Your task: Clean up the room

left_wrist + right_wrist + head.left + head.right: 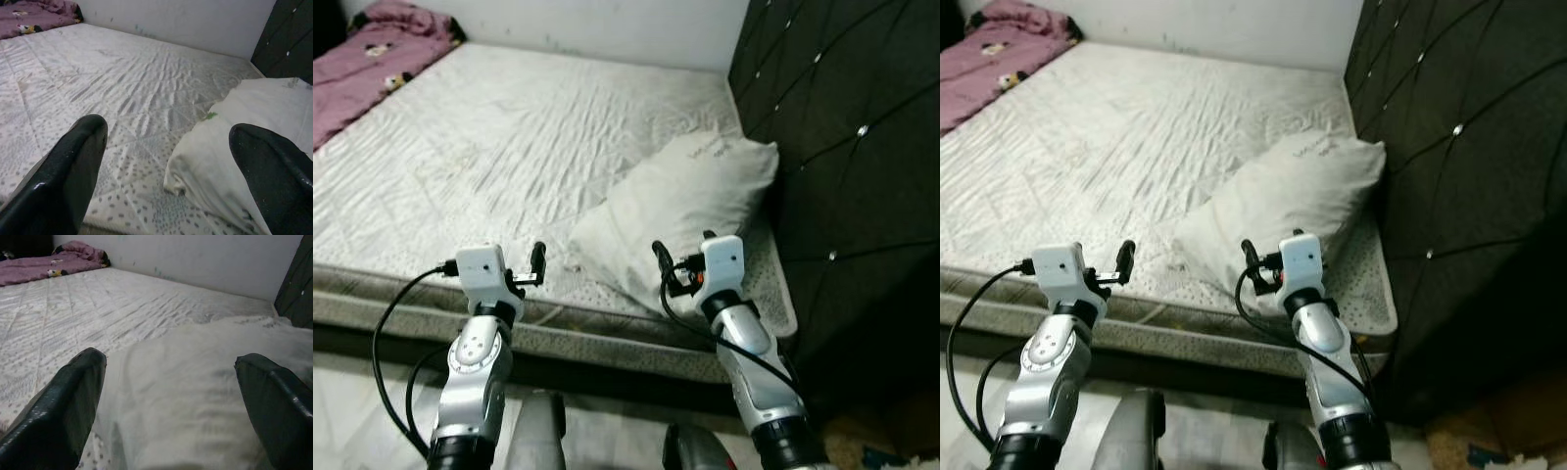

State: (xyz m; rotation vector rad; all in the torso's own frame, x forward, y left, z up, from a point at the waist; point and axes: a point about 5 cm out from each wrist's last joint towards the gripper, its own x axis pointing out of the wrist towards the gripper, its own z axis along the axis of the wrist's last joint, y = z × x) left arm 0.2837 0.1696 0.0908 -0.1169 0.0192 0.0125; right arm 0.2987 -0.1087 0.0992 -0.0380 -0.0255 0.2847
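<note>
We stand at the side edge of a wide bed whose bare white quilted mattress (509,137) is dotted with small grey marks and creased across its middle. A plump off-white pillow (680,211) lies on the mattress at the head end, tilted, with its far corner close against the dark tufted headboard (847,157) studded with small shiny buttons. At the far foot corner of the bed, well apart from the pillow, a crumpled purple blanket (382,49) with small cartoon prints is bunched up beside the white wall (607,24).

We hold both arms raised in front of us over the near edge of the mattress. Our left gripper (536,264) hovers above the mattress edge, just beside the pillow's near corner; in the left wrist view its two black fingers (63,176) stand spread wide, with bare mattress and the pillow's folded corner between them, touching nothing. Our right gripper (663,269) sits directly before the pillow's near side; in the right wrist view its fingers (58,411) are likewise spread wide, and the pillow's soft white surface (186,396) spans the gap between them. We cannot tell whether those fingers touch the pillow's fabric. Black cables (386,343) loop down from both wrists.
</note>
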